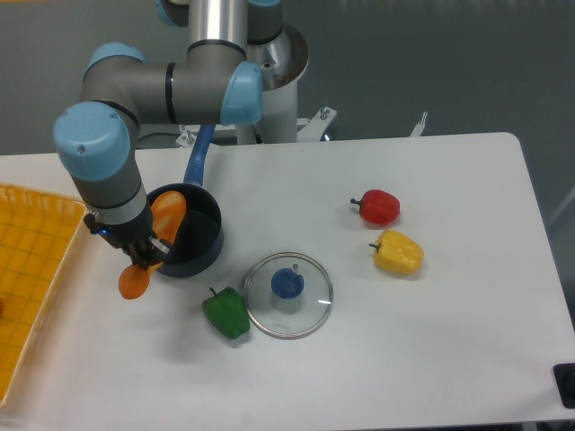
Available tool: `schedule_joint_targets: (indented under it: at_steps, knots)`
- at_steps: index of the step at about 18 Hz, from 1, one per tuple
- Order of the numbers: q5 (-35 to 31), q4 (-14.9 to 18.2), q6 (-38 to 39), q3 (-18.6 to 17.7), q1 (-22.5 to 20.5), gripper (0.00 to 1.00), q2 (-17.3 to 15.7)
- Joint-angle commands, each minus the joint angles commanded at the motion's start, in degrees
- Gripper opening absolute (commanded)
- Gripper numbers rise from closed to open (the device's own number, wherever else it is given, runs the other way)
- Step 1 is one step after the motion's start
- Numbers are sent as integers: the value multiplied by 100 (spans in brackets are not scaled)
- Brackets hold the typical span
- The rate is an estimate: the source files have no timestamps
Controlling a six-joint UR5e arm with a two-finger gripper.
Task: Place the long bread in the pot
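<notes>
Bread [167, 214] sat clamped in the gripper [141, 250], held mid-length, with its 2 ends showing either side of the wrist. Upper end rose over the left rim of the pot [199, 235]; lower end [134, 281] hung out past the rim, over the table [431, 314], on the near-left side. Long axis ran steeply, from near-left and low up toward far-right, tilted rather than level.

Fingers were closed on the loaf, though the wrist housing hid most of the contact, so which faces were pinched could not be told.

Pot stood just right of the gripper, its blue handle [197, 157] running to the far side under the arm. Open mouth lay to the right of the grip point, so the bread was only partly over it: roughly half in line with the opening, half outside.

Judgement: the coming move turned on a short shift rightward, so the low end would clear the left wall and come over the mouth. With the loaf looking about as long as the pot is wide, it seemed likely to sit slanted against a wall rather than flat.

Lid [288, 294] and green pepper [225, 312] lay near-right of the pot, apart from it and out of that path.
</notes>
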State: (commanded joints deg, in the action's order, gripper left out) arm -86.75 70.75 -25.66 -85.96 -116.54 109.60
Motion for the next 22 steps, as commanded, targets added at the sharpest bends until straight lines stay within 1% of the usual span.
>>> schedule_joint_targets:
  at_steps: [2,3,7,10,13,14,15,16,22]
  knots:
    - [0,-18,-26,-26,0,14,0]
    - [-9,-26,-35,-53,9,19,0]
    - [-26,-35,-35,-70,9,20,9]
    - [-70,-123,-35,-105,17,21,26]
    - [-140,-123,-27,-149,88,27,44]
    - [-175,-123,-26,-150,97,27,44]
    - [-184,-123,-26,-150,105,31,53]
    - [-193,-123,-44,-150,105,38,53]
    - [-220,-114,-44,-185,114,42,53]
